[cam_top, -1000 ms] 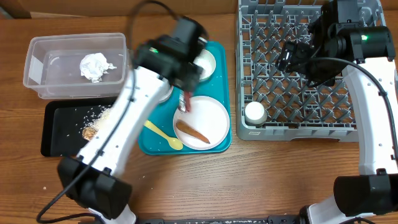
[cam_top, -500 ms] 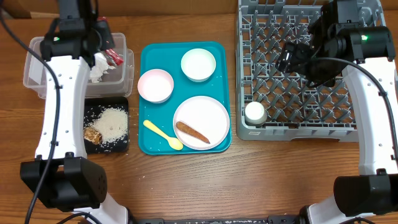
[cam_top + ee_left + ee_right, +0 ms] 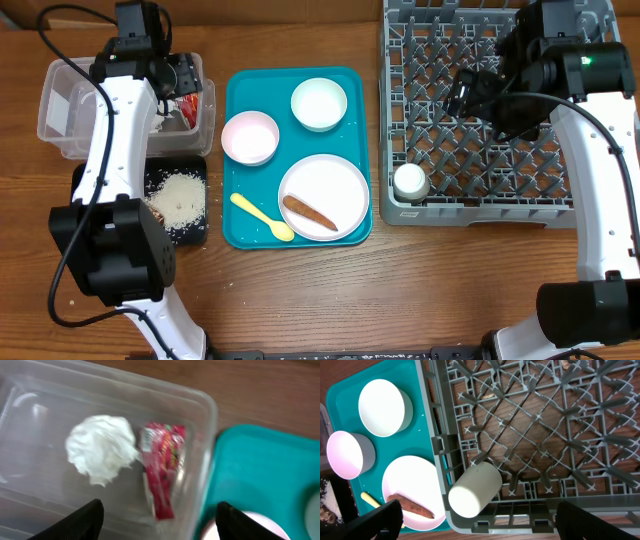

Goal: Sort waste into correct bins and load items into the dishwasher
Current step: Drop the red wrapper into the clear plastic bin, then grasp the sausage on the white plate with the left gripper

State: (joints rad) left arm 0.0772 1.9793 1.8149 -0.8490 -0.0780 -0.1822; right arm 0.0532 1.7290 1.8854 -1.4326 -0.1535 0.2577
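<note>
My left gripper point(image 3: 178, 80) hovers open over the clear tub point(image 3: 58, 112), with nothing between its fingers. Below it in the tub lie the red-and-white wrapper point(image 3: 162, 467) and, just to its left, the crumpled napkin point(image 3: 101, 449). The sausage piece point(image 3: 308, 212) rests on the white plate point(image 3: 330, 178). A pink bowl point(image 3: 249, 137), a white bowl point(image 3: 318, 103) and a yellow spoon point(image 3: 262, 217) also sit on the teal tray point(image 3: 236, 232). A white cup point(image 3: 409, 180) lies in the grey rack point(image 3: 480, 212). My right gripper point(image 3: 470, 90) hangs open above the rack.
The black tray point(image 3: 190, 232) in front of the tub holds a heap of rice point(image 3: 180, 198); my left arm crosses over its left half. The rack's upright pegs point(image 3: 530, 435) fill the table's right side. Cardboard boxes line the far edge.
My left arm swung from the teal tray over to the clear tub with the wrapper, then opened; the wrapper now lies in the tub. The right arm has not moved.
</note>
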